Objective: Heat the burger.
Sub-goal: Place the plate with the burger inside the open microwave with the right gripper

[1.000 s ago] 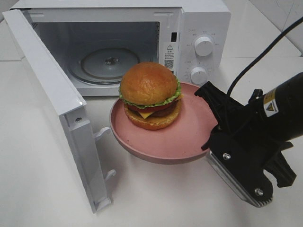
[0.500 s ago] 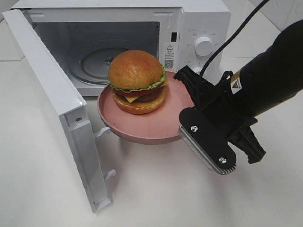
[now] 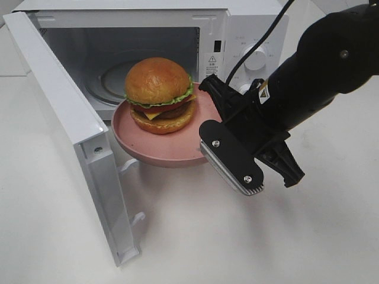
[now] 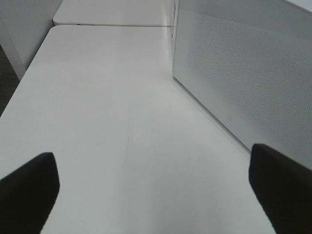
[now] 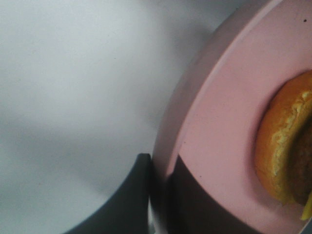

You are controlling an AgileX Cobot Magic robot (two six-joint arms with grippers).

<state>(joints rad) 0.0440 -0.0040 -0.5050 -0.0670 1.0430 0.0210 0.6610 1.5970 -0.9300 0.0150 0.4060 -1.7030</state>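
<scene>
The burger (image 3: 157,94) has a glossy golden bun, green lettuce, tomato, cheese and a dark patty. It sits upright on a pink round plate (image 3: 177,148) held in the air just in front of the open microwave (image 3: 251,35). My right gripper (image 3: 207,121) is shut on the plate's right rim. In the right wrist view the rim of the plate (image 5: 214,112) runs between the two dark fingers (image 5: 134,195), with the burger's bun (image 5: 282,146) beyond. My left gripper (image 4: 156,195) is open and empty over bare table; it does not show in the exterior high view.
The microwave door (image 3: 59,112) swings out wide on the left, close to the plate's left edge. A glass turntable (image 3: 112,74) lies inside the cavity. Two knobs (image 3: 256,58) are on the right panel. In the left wrist view, a perforated white panel (image 4: 243,73) stands beside the left gripper.
My right gripper has carried the plate and burger leftward and back, from in front of the control panel to the mouth of the microwave cavity. The left gripper stays open.
</scene>
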